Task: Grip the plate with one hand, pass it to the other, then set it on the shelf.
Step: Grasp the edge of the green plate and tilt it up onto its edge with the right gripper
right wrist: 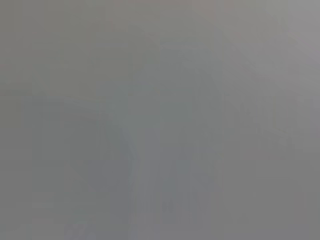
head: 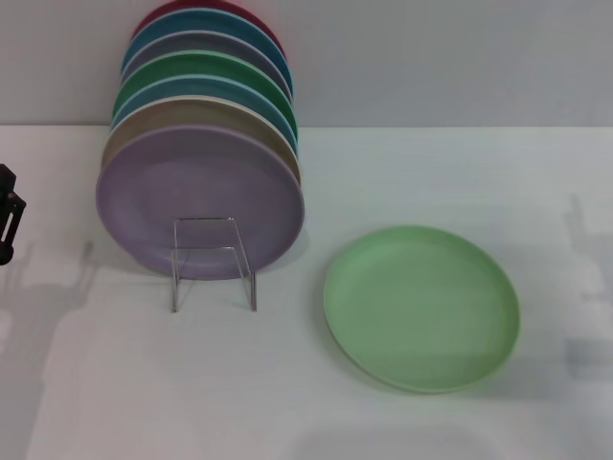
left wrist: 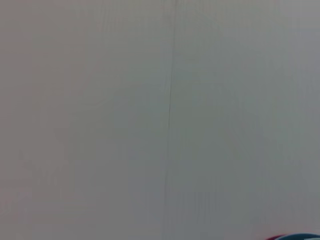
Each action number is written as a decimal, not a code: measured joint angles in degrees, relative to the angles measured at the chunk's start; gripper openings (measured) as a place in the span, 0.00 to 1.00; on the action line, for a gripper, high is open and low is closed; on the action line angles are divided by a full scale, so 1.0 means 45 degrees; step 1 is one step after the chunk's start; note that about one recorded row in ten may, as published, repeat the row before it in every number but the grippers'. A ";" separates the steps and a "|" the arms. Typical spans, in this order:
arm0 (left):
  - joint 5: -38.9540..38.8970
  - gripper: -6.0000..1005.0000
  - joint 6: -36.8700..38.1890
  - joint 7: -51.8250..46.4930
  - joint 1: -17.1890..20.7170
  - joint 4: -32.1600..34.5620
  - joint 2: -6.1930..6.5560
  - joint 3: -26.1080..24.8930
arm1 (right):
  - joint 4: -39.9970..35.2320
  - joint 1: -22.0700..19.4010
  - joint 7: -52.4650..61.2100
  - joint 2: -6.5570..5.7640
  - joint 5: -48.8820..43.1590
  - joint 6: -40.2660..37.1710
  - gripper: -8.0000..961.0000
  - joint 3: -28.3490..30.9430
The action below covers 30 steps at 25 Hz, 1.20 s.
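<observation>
- The plate (head: pixel 421 307) lies flat on the table (head: pixel 124 393), right of the shelf (head: pixel 213 264).
- The left gripper (head: pixel 8 213), seemingly parked, sits left of the shelf; jaw state unclear.

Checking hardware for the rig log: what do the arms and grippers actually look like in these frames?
Very little shows. Only the left gripper is visible, at the head view's left edge: a black, angular, hard-edged part with a slotted or ribbed look. No cables, markings or sleeves can be made out. The right gripper is out of view, and both wrist views show only a blank pale surface, bar a bit of plate edge in the left one's corner. Faint grey arm shadows fall on the white table.
</observation>
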 joint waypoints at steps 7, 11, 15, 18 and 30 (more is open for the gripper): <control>0.0003 0.77 -0.0130 0.0004 0.0053 -0.0009 -0.0002 0.0001 | 0.1289 0.0002 -0.0944 -0.0114 0.0021 0.1425 0.66 0.0614; 0.0002 0.77 -0.0115 0.0004 0.0135 -0.0040 0.0010 0.0135 | 0.3025 -0.0007 -0.0944 -0.0279 -0.0016 0.3451 0.66 0.1026; 0.0003 0.77 -0.0114 0.0004 0.0162 0.0004 0.0018 0.0224 | 0.5292 -0.0405 -0.0972 -0.0882 -0.0108 0.5828 0.66 0.1618; -0.0002 0.77 -0.0107 0.0004 0.0167 0.0077 0.0037 0.0249 | 0.6984 -0.0852 -0.1205 -0.1397 -0.0182 0.7314 0.66 0.1933; 0.0003 0.77 -0.0120 0.0004 0.0022 0.0118 0.0039 0.0293 | 1.2066 -0.3301 -0.6629 -0.0542 -0.0314 1.8040 0.66 0.8967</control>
